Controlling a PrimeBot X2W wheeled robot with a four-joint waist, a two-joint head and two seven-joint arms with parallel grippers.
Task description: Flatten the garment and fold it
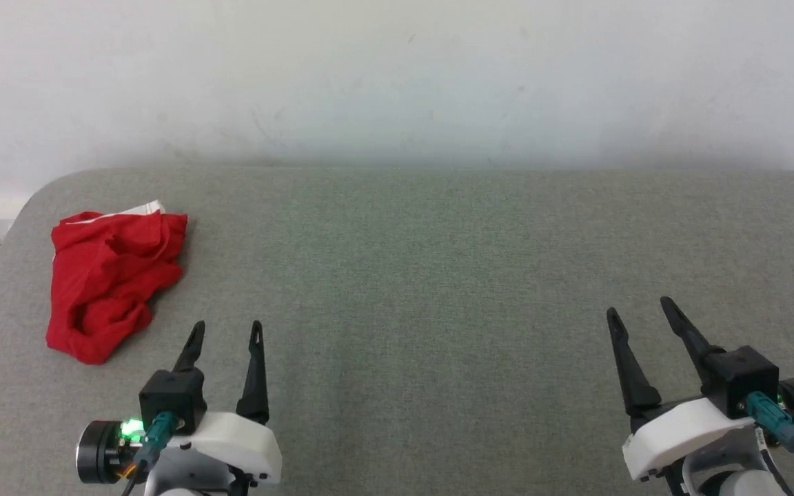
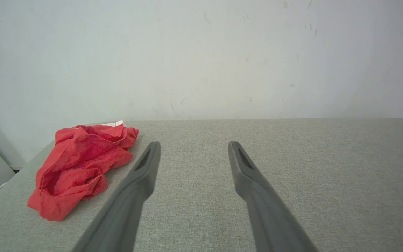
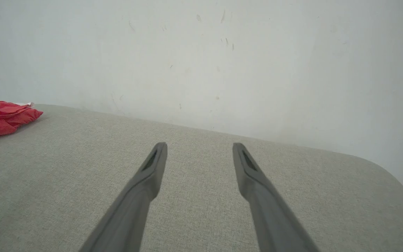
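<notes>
One pale wall [image 1: 397, 69] running behind the table [image 1: 438, 262]; just the one table, grey fabric top, rounded corners; one garment [image 1: 111, 275], a crumpled red heap with a bit of white trim poking out the back, sitting by the table's far-left corner; two grippers over the table's near edge, left gripper [image 1: 227, 325] toward its left end, near the heap but not touching, right gripper [image 1: 637, 306] toward its right end; both spread wide with nothing between the fingers

Crumpled red shorts [image 1: 109, 279] lie bunched near the table's left corner
</notes>
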